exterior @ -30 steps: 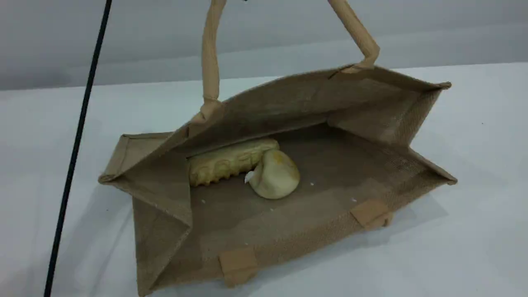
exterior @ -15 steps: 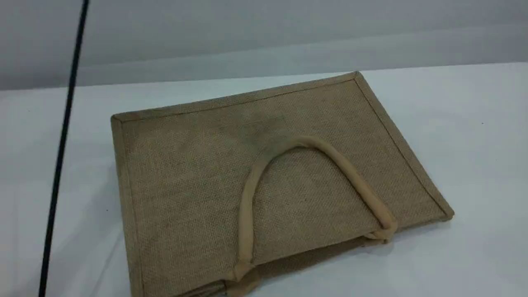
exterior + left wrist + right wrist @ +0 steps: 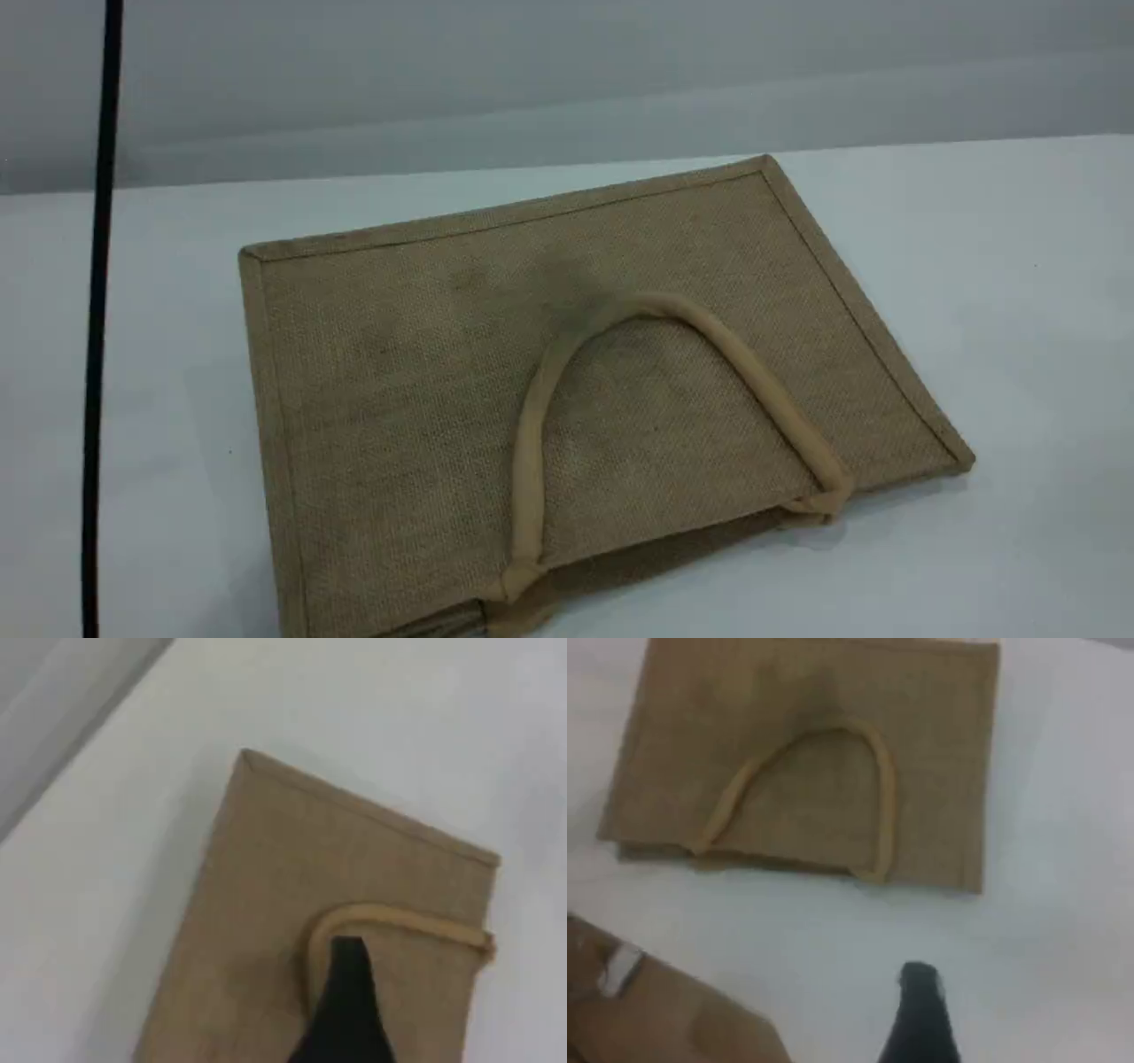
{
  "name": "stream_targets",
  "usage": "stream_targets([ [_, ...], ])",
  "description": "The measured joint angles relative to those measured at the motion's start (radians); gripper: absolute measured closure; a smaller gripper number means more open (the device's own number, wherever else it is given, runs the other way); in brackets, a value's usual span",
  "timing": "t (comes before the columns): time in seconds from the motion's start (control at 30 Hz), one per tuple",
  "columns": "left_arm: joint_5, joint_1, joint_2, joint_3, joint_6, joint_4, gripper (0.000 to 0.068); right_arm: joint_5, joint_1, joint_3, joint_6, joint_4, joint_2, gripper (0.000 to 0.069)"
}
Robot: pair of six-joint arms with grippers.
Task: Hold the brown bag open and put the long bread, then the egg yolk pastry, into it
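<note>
Collapsed since a second ago, the large tan-brown woven jute bag (image 3: 399, 399) lies flat and shut on the white bench (image 3: 1019, 310), with the long bread and egg yolk pastry out of sight. The left end effector (image 3: 347, 967) hovers over the bag's looped handle (image 3: 530, 443), its spread impossible to tell. The right end effector (image 3: 920, 988), wide and holding nothing, hangs beyond the bag's mouth edge.

brown bag (image 3: 390, 372) — flat on table (image 3: 1019, 310)
</note>
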Motion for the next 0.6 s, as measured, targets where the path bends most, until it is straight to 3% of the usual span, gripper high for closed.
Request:
stream_targets([
  [0.1,-0.002,-0.049,-0.033,0.004,-0.079,0.086,0.0159,-0.043,0.0,0.103,-0.001,0.003,-0.11,0.0213],
  [0.23,-0.005,-0.105,-0.079,0.034,-0.132,0.108,0.0162,-0.068,0.0,0.197,-0.002,0.009,-0.238,0.0213],
  [0.6,-0.007,-0.223,-0.311,0.347,-0.252,0.116,0.0162,-0.069,0.0,0.198,-0.004,0.008,-0.274,0.0213],
])
